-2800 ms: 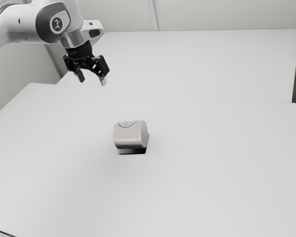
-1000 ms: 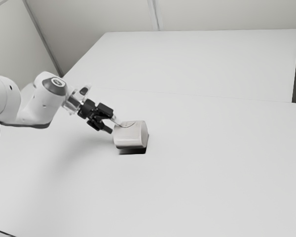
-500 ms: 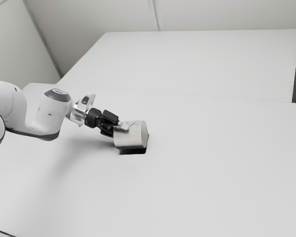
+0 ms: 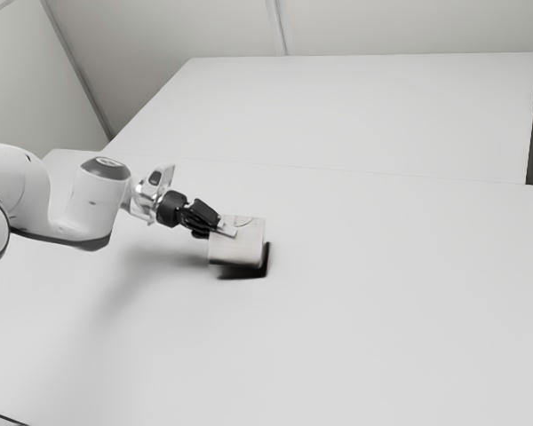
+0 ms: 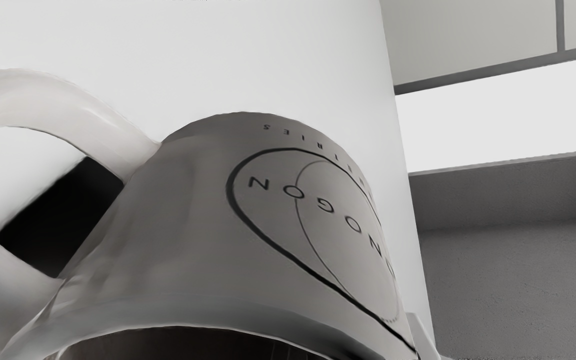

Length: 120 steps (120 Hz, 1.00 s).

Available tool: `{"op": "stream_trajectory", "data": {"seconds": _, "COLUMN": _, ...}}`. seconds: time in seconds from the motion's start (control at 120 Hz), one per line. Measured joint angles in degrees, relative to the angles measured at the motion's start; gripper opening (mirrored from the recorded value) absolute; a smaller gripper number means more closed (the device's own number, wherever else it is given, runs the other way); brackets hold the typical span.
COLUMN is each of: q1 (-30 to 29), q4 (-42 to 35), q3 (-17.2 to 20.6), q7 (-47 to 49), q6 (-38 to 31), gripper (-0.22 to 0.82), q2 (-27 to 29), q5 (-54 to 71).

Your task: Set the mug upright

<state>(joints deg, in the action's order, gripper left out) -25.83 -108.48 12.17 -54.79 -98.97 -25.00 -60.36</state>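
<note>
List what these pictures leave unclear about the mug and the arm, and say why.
- Mug's inside: wrist view, dark and cut off by the bottom edge.
- Handle's outer bend: wrist view, cut off by the left edge.
- Lettering: wrist view, partly hidden round the mug's curve.
- Mug's underside: exterior view, hidden by the mug's near side.
- Arm's base: exterior view, cut off by the left edge.

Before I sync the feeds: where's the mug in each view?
Exterior view: mug just left of centre, at the gripper.
Wrist view: close up, rim nearest the camera, handle off its side, tabletop beyond.
Shared landmark: curved printed line on the mug's wall.
</note>
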Motion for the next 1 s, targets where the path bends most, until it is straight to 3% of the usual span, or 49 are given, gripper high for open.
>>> {"op": "stream_trajectory", "data": {"seconds": 0.217, "q1": 1.4, "q4": -0.5, "q3": 0.9, "q7": -0.6, "q6": -0.6, "gripper": -0.12, "q2": 4.7, "q5": 3.1}}
{"op": "stream_trajectory", "data": {"seconds": 0.358, "q1": 3.9, "q4": -0.9, "q3": 1.0, "q7": 2.5, "q6": -0.9, "gripper": -0.13, "q2": 10.4, "q5": 13.5}}
{"op": "stream_trajectory", "data": {"seconds": 0.675, "q1": 12.2, "q4": -0.3, "q3": 1.6, "q7": 22.9, "q6": 2.5, "gripper": -0.13, "q2": 13.3, "q5": 41.5}}
{"op": "stream_trajectory", "data": {"seconds": 1.0, "q1": 15.5, "q4": -5.8, "q3": 1.6, "q7": 40.9, "q6": -3.5, "gripper": -0.13, "q2": 16.6, "q5": 51.7}}
